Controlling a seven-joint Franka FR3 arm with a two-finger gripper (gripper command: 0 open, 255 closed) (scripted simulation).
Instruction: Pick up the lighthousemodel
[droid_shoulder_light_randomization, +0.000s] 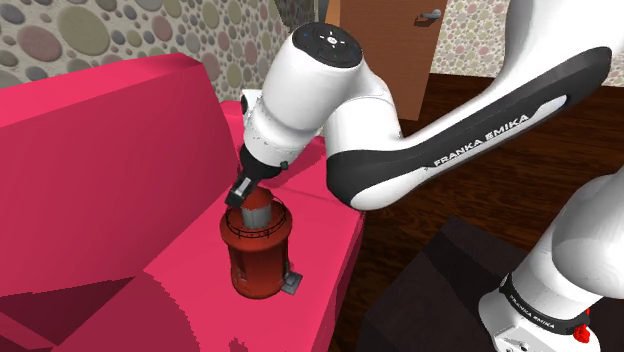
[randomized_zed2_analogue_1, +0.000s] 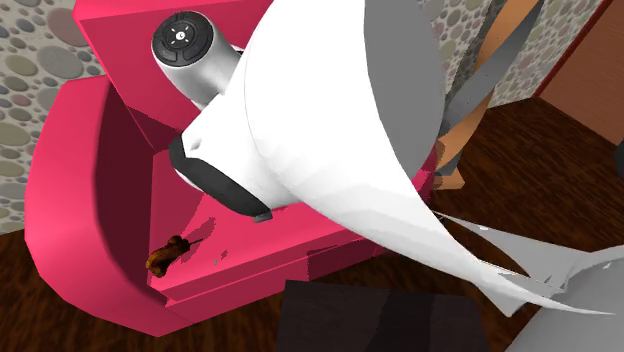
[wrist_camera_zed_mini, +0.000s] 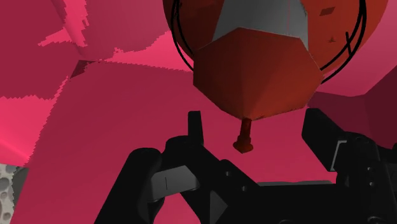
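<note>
The lighthouse model, dark red with a grey upper section, is standing upright on the seat of a pink sofa, in the lower middle of the shoulder view. A small grey block is showing at its base, on the side toward the seat's front edge.

The gripper is being held directly over the model's top by the white arm, which is coming in from the right of the frame. In the wrist view the two black fingers are being kept wide apart. The model's red cap is seen just beyond them, its thin tip lying in the gap between them. Neither finger is touching it, and nothing is being held.

The model is standing close to the front edge of the seat, and dark wooden floor is showing beyond that edge. The backrest is rising on the frame's left, with open pink seat between it and the model. In the second exterior view a small brown object is lying on the seat at the lower left, near the armrest.
</note>
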